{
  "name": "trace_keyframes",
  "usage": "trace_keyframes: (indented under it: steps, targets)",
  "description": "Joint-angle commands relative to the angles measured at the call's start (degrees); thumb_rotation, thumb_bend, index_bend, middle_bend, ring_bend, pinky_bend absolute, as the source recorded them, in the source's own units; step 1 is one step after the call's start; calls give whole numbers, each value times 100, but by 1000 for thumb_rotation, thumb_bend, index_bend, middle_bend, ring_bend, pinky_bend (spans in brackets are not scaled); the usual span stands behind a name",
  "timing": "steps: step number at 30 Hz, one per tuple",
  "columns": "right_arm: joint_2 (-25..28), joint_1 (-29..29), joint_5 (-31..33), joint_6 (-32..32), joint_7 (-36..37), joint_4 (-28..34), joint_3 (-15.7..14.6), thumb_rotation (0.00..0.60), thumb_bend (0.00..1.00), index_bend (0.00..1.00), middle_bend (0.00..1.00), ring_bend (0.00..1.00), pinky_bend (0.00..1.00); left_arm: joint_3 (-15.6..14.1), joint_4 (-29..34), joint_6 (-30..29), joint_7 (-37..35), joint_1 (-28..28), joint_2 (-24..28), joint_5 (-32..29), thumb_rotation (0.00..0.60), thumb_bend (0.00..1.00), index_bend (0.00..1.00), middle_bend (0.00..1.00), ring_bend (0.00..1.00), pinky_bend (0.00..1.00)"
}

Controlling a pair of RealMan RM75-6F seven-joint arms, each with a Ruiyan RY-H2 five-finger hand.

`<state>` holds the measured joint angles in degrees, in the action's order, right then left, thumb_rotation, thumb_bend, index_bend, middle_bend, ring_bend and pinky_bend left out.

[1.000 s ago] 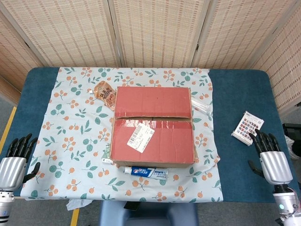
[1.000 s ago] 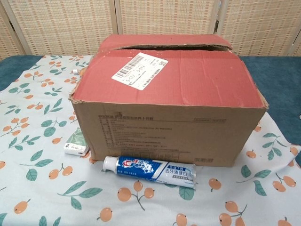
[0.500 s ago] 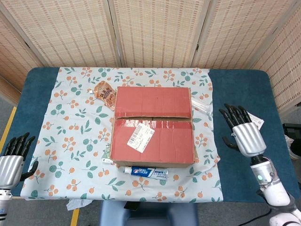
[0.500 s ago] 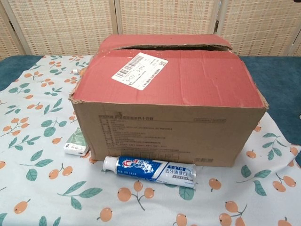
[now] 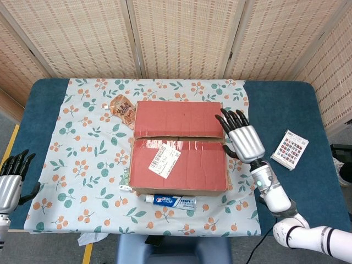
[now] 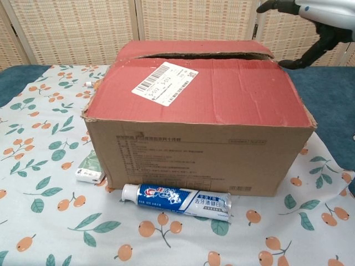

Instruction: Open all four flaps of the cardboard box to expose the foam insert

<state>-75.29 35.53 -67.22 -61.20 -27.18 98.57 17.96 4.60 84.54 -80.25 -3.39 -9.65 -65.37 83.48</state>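
The cardboard box point(image 5: 180, 146) point(image 6: 199, 116) stands in the middle of the table with its red top flaps lying closed; a ragged seam point(image 5: 179, 138) runs between the far and near flaps, and a white shipping label point(image 5: 165, 159) sits on the near one. My right hand point(image 5: 242, 141) point(image 6: 316, 19) hovers with fingers spread just off the box's right edge, level with the seam, holding nothing. My left hand point(image 5: 12, 180) is far off at the table's left front edge, fingers apart and empty. No foam shows.
A toothpaste tube point(image 5: 170, 201) point(image 6: 176, 200) lies against the box's front. A snack packet point(image 5: 123, 109) sits at its far left corner, a small carton point(image 6: 90, 169) at its front left, a clear wrapper point(image 5: 235, 124) at its right. A printed card point(image 5: 289, 149) lies on blue cloth, right.
My right hand has swept from the table's right front edge leftward and up to the box's right edge. My left hand has slid slightly further left.
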Motion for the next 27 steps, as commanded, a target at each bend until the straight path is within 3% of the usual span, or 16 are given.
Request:
trace_keyframes:
  steps: [1, 16, 27]
  targets:
    - [-165, 183, 170, 53, -149, -125, 43, 600, 379, 40, 0, 0, 0, 5, -31, 57, -153, -18, 32, -38, 600, 459, 0, 0, 0, 0]
    - [-914, 874, 563, -2, -436, -1196, 199, 600, 379, 40, 0, 0, 0, -4, -123, 12, -613, -7, 117, 18, 600, 460, 0, 0, 0, 0]
    - [-627, 1254, 1078, 48, -532, -1078, 667, 600, 378, 40, 0, 0, 0, 32, -227, 151, -720, -58, 83, -117, 600, 460, 0, 0, 0, 0]
